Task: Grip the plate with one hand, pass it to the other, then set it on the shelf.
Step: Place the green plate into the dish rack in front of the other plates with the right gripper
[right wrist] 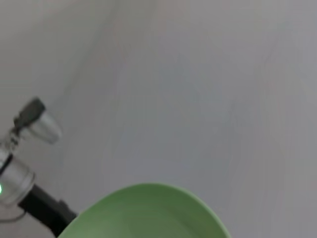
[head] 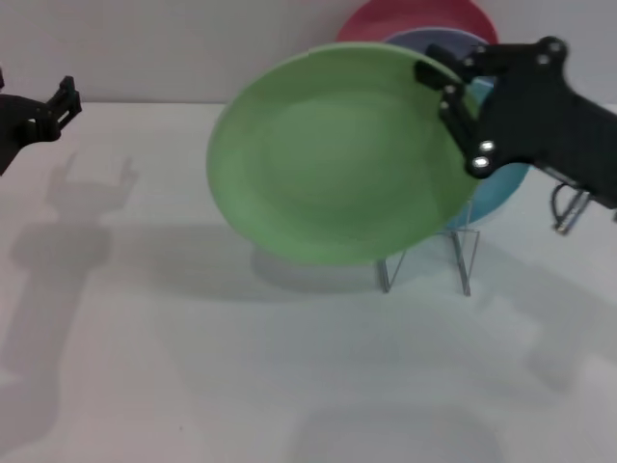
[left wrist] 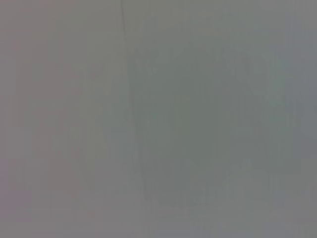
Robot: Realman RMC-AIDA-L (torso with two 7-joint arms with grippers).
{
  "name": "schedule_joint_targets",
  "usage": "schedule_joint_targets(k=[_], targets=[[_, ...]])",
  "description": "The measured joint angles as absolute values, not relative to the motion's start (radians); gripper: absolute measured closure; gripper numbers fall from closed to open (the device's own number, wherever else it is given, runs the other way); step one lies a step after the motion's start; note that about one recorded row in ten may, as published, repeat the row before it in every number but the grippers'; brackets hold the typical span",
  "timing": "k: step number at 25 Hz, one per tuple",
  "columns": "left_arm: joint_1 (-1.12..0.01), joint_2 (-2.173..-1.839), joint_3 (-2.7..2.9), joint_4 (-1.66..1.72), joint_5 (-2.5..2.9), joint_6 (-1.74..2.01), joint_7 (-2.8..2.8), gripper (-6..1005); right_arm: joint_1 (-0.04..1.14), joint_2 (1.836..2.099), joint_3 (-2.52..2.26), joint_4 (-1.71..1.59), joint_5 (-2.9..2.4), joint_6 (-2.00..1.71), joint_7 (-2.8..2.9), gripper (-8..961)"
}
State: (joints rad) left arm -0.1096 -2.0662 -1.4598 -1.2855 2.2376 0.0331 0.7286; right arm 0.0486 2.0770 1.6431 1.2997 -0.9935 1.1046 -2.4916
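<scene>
The right gripper clamps the light green plate tilted above the wire rack; the left gripper hangs far left.

Plate: round, shallow, light green, matte, low rim; held clear of the white surface, tilted with its upper face toward the head camera; its right edge is clamped by the right gripper, black, two-fingered; in the right wrist view only an arc of the green rim shows. Shelf: thin silver wire rods, standing on the surface below the plate's lower right edge; largely hidden behind the plate, so contact between the two cannot be confirmed. Left gripper: black, at the far left, well apart from the plate, fingers apparently parted.
</scene>
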Motion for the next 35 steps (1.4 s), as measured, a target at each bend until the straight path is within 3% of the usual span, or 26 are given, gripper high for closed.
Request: schedule_joint_targets(k=[16, 35], targets=[[-0.168, -2.067, -1.43, -1.2, 2.238, 0.099, 0.729, 172, 0.15, 2.075, 1.914, 1.083, -0.986, 1.333, -2.62, 909], [-0.24, -2.066, -1.115, -0.861, 2.329, 0.828, 0.49, 172, 0.164, 2.074, 2.028, 1.016, -0.999, 1.408, -2.639, 908]])
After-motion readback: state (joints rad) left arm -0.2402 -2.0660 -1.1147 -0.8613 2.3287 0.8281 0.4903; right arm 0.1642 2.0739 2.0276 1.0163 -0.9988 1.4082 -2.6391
